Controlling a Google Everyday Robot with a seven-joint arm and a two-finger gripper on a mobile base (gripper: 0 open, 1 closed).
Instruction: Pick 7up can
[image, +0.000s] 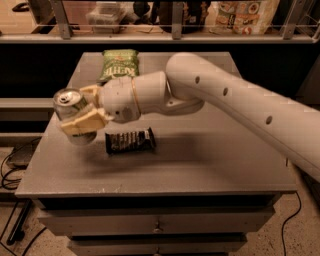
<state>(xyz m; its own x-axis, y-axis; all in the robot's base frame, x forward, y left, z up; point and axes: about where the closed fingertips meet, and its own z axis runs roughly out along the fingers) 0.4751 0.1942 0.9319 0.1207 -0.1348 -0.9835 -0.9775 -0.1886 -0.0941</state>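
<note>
The 7up can (69, 102) is a small silver can with a pull-tab top, at the left side of the grey table (210, 160). My gripper (81, 108) is shut on the can, one cream finger (84, 121) in front of it and the other behind. The can is held upright, lifted a little above the table top, with a shadow beneath it. My white arm (235, 100) reaches in from the right.
A dark flat candy bar (130, 141) lies on the table just right of and below the can. A green chip bag (119, 64) lies at the back of the table. A shelf with goods runs behind. Cables lie on the floor at left.
</note>
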